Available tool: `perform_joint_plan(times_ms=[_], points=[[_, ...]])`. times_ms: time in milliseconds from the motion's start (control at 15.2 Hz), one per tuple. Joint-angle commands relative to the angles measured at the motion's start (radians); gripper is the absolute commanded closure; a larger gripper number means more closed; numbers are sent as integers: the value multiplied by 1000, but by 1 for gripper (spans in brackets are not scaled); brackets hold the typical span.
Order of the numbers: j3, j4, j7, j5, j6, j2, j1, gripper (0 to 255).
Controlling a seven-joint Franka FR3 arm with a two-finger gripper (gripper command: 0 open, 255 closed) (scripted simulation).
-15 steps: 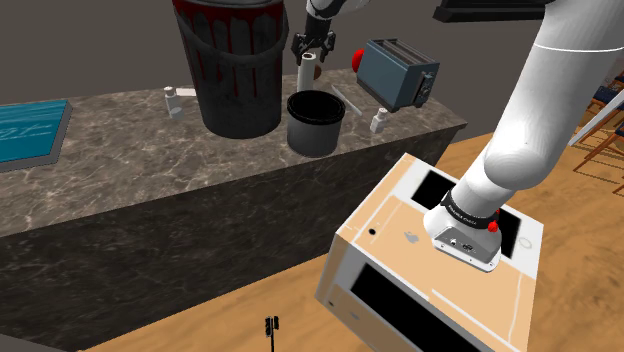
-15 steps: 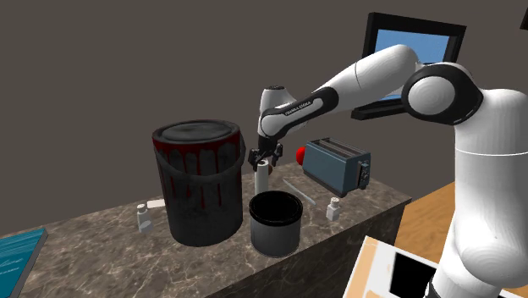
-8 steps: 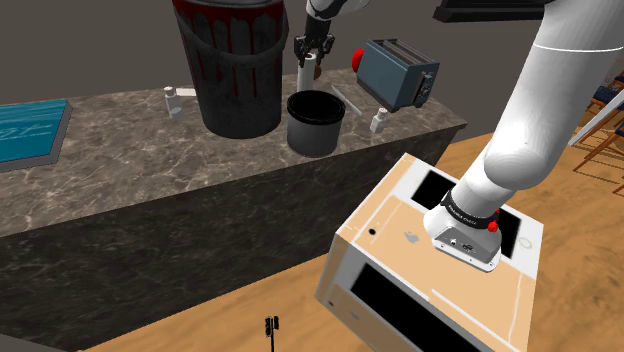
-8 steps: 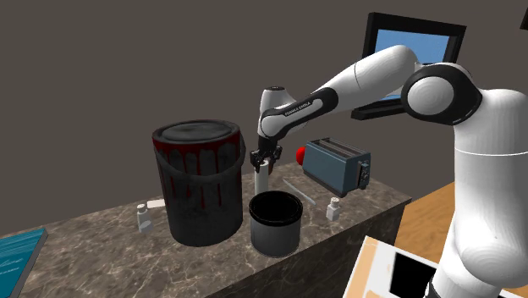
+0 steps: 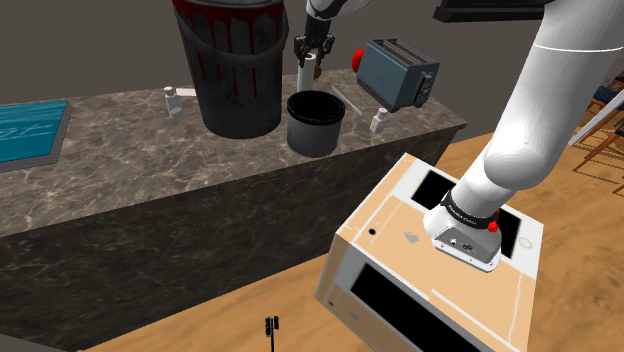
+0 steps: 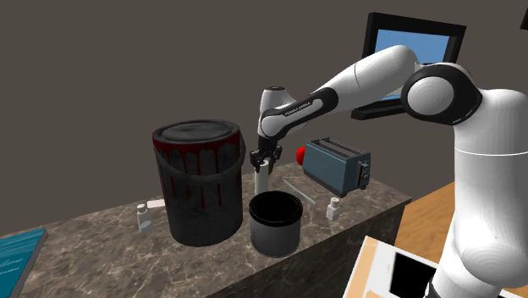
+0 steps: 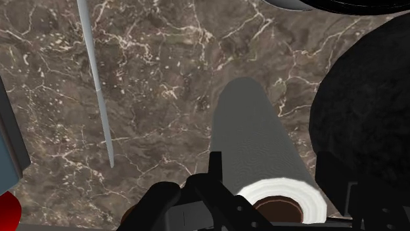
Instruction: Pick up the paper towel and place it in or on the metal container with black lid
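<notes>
hand [image 7: 271,164]: clamped on upright paper towel [image 7: 253,125]
step: lift straight up, clear lidded container [image 6: 200,195] rim, then traverse over lid

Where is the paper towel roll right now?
In the shoulder view the roll stands upright on the counter, in the jaws, behind the small black pot, between the lidded bucket and the toaster.

Paper towel [image 5: 310,74] base behind black pot [image 5: 315,125]

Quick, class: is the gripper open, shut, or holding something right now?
The gripper is shut on the paper towel roll.
</notes>
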Motion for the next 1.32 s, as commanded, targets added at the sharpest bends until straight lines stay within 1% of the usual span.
perform_joint_plan(times_ms=[0, 660, 1254], points=[[0, 0, 0, 0, 0, 0, 0, 255], [0, 82, -5, 0, -122, -40, 1, 255], [0, 177, -10, 1, -237, -60, 1, 255]])
